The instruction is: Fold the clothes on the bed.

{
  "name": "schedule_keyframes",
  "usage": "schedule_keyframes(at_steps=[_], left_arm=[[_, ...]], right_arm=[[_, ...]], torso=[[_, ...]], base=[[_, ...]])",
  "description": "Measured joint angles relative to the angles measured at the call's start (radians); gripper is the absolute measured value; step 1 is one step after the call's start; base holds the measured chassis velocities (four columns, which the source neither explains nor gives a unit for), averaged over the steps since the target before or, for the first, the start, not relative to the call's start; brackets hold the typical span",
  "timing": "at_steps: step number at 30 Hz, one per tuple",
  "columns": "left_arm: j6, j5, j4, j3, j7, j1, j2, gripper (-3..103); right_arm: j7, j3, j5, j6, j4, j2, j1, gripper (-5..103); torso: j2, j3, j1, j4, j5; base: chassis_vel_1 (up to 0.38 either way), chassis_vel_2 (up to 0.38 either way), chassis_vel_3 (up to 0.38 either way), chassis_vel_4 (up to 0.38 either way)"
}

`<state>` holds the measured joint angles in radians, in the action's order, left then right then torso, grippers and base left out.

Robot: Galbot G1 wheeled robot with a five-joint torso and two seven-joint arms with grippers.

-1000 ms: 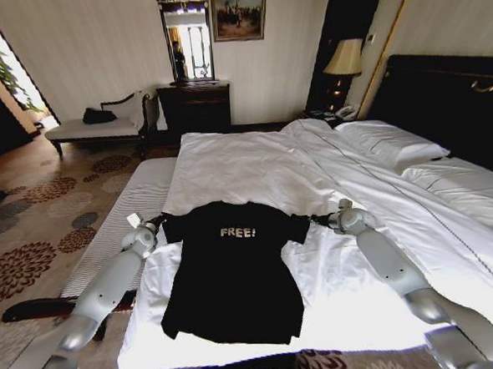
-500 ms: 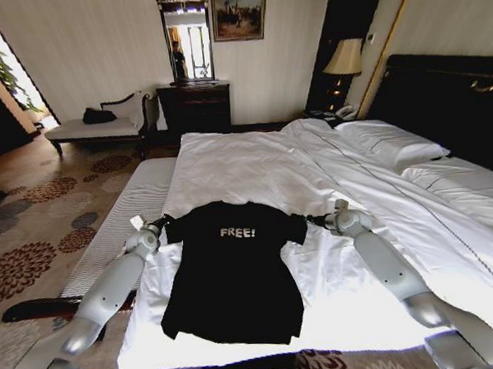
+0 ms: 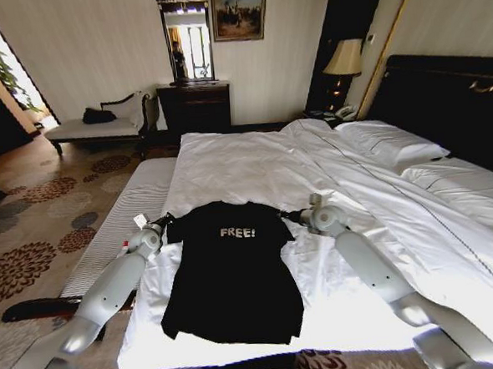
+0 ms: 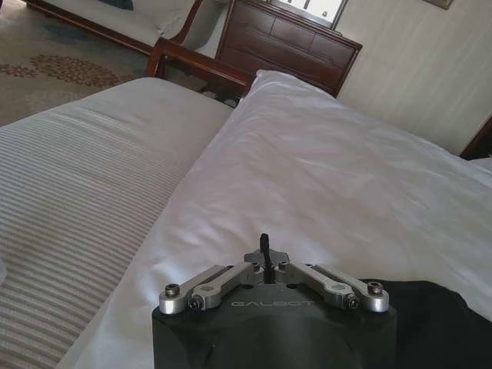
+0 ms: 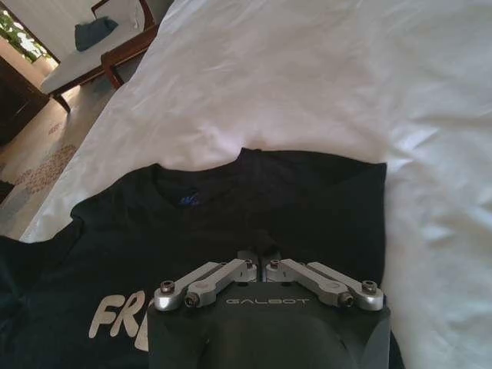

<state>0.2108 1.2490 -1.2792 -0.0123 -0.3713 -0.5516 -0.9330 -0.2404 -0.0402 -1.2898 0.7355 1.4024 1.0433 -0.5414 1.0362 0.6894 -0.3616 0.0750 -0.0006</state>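
Note:
The black T-shirt [image 3: 231, 269] with white "FREE!" lettering lies flat near the foot of the white bed [image 3: 254, 163]. My left gripper [image 3: 159, 224] is shut at the shirt's left sleeve, at the bed's edge; in the left wrist view its fingers [image 4: 264, 247] meet in a thin dark line with black fabric [image 4: 438, 323] beside them. My right gripper [image 3: 295, 217] is shut on the right sleeve, which it holds drawn in over the shoulder. The right wrist view shows the collar and chest [image 5: 231, 207] just ahead of the shut fingers [image 5: 247, 266].
A grey-striped bench [image 3: 123, 217] runs along the bed's left side. Pillows [image 3: 390, 142] and a dark headboard [image 3: 450, 97] are at the right. A cream chaise [image 3: 92, 127], a dark dresser [image 3: 194, 108] and a lamp [image 3: 343, 59] stand by the far wall.
My right gripper has moved left toward the shirt's middle, taking the right sleeve with it. The left gripper has edged slightly inward.

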Motion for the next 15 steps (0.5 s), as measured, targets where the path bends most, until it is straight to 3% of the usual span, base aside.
schedule_keyframes(at_steps=[4, 15], left_arm=[[0.001, 0.000, 0.001, -0.010, -0.004, 0.010, -0.012, 1], [0.003, -0.007, -0.015, -0.008, -0.008, -0.009, -0.018, 1]], right_arm=[[-0.001, 0.012, 0.005, 0.000, -0.030, 0.030, 0.011, 1], [-0.019, 0.053, 0.003, 0.000, -0.086, 0.127, 0.051, 1]], torso=[[0.000, 0.000, 0.000, 0.0014, -0.0001], [0.000, 0.000, 0.000, 0.0000, -0.0003]], base=[[0.000, 0.000, 0.000, 0.000], [0.000, 0.000, 0.000, 0.000]])
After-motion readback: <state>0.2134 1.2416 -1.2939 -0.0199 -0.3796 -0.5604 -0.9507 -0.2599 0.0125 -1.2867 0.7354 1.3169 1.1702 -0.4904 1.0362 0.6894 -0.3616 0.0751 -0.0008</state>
